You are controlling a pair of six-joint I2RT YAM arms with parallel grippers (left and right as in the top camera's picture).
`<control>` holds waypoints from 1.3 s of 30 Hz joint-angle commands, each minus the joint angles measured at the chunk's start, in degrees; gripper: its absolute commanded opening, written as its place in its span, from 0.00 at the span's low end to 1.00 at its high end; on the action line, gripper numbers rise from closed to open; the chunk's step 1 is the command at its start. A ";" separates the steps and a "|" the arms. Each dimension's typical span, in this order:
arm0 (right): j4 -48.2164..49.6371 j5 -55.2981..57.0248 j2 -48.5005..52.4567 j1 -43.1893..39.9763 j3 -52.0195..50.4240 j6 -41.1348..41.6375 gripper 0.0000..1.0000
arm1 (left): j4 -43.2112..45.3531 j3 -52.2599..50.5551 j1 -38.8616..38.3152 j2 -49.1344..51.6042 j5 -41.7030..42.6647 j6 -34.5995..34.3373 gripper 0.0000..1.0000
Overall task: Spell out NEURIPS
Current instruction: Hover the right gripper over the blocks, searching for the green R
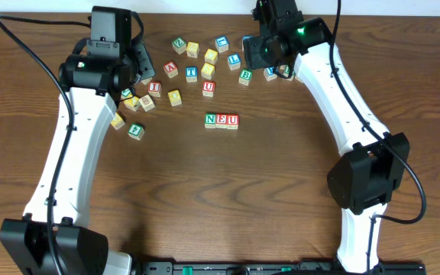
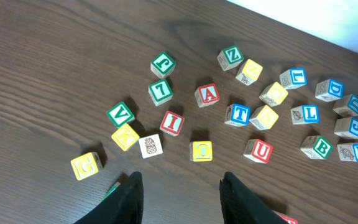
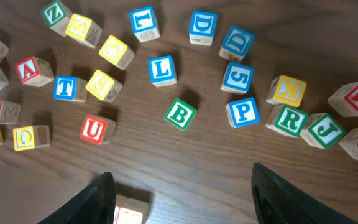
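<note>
Wooden table (image 1: 220, 198) crowded far right: right gripper (image 3: 182, 174), wide and empty, may knock P (image 3: 243, 112) grabbing R (image 3: 289, 119); left gripper (image 2: 182, 179) part-open, empty

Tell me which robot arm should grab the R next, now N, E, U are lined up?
The right arm. The open right gripper hovers close to the small wooden cube with the green-bordered R, which sits beside the blue P cube. The left gripper is much farther from it.
</note>
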 commanded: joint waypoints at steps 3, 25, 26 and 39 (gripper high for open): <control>0.63 1.53 -0.02 -0.70 1.36 3.28 0.64 | 0.24 -0.42 0.09 0.72 -0.11 0.76 0.40; 3.87 1.51 5.03 -0.42 1.36 8.61 0.62 | 0.09 -0.42 0.09 2.93 -0.07 0.76 0.40; 3.85 1.51 5.03 -0.42 1.36 8.63 0.63 | -0.04 -0.42 0.07 3.43 -0.07 0.76 0.40; 2.21 1.51 5.05 -0.07 1.36 8.61 0.64 | -0.22 -0.42 0.09 7.85 2.49 2.38 0.40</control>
